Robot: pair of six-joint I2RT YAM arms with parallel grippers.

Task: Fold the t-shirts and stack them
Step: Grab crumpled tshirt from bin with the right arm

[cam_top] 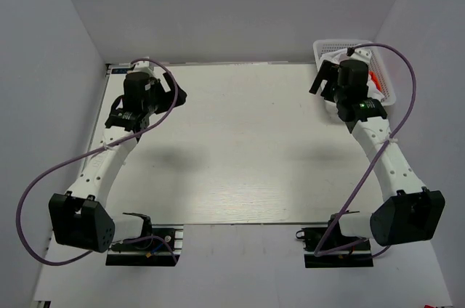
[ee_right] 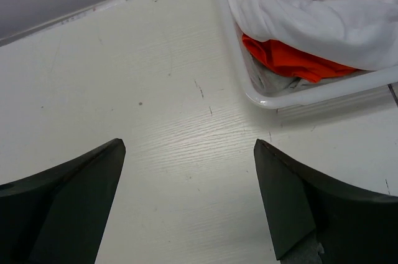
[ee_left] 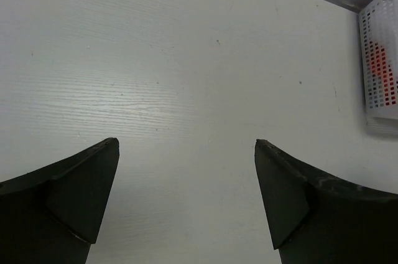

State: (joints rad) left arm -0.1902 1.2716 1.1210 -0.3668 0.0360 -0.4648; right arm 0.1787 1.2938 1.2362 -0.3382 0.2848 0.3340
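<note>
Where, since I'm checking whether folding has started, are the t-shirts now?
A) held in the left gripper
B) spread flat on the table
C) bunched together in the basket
C: the white t-shirt and the orange t-shirt lie crumpled together inside the basket.

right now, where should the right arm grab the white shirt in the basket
Probably the bunched top fold of the white shirt, coming straight down from above. It lies heaped over the orange shirt, and the basket rim walls off a sideways approach.
</note>
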